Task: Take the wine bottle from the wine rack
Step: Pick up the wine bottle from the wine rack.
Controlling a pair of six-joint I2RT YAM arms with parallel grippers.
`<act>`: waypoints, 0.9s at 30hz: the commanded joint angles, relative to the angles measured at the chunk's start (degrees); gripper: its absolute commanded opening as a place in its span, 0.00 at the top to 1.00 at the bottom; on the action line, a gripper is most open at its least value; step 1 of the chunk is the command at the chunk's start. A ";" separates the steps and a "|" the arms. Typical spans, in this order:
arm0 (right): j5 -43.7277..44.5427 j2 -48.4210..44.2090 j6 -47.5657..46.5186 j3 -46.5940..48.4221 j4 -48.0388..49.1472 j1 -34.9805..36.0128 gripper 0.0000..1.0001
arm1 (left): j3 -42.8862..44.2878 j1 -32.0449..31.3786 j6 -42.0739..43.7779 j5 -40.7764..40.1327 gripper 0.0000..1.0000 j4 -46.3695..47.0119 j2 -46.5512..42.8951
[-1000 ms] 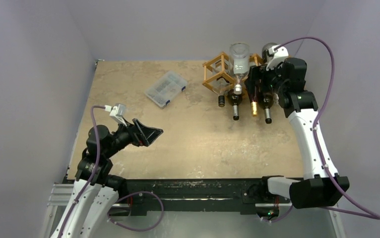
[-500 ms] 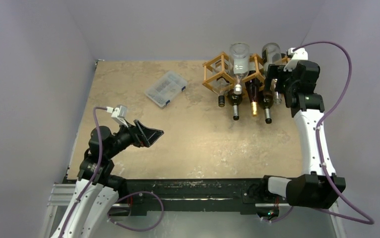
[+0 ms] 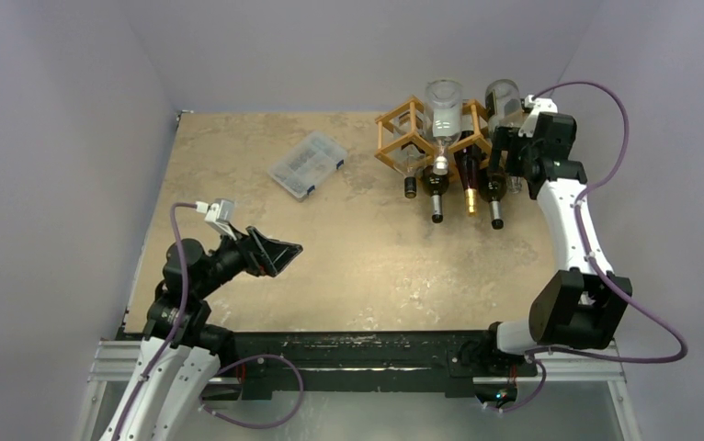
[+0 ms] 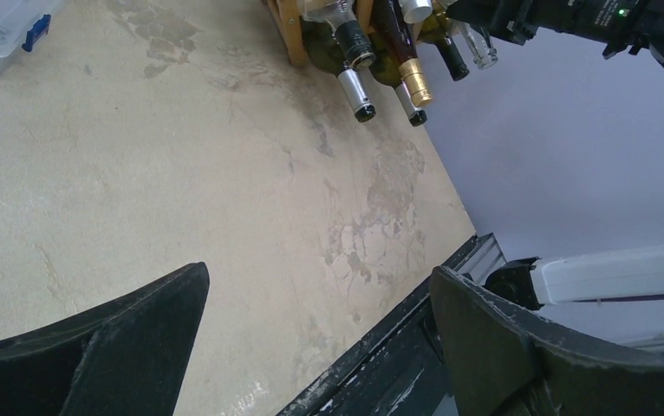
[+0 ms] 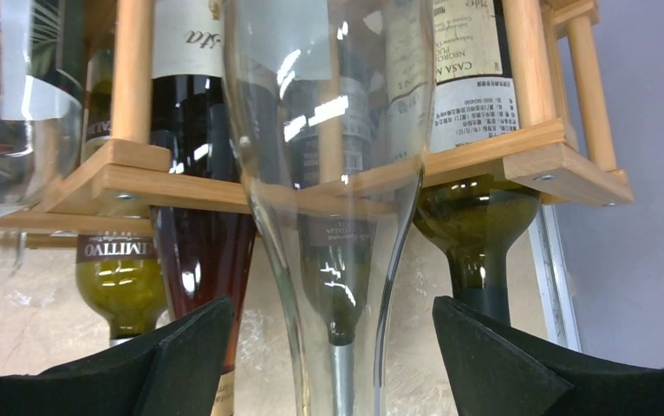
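The right claw is open, with 1 finger on each side of a clear wine bottle lying on the wine rack. The left claw is open above the bench.

The left tool is held high and spread wide; the right tool is stretched far forward, likewise parted.

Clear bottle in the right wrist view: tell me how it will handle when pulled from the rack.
The clear bottle looks see-through and empty, so probably light. Its glossy, tapering glass may slip in the right gripper. Being round, it would likely roll if laid down.
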 commanded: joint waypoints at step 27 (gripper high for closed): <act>-1.61 3.73 2.80 0.44 3.18 -1.83 0.57 | -0.91 -0.28 0.60 0.34 0.00 1.12 -2.03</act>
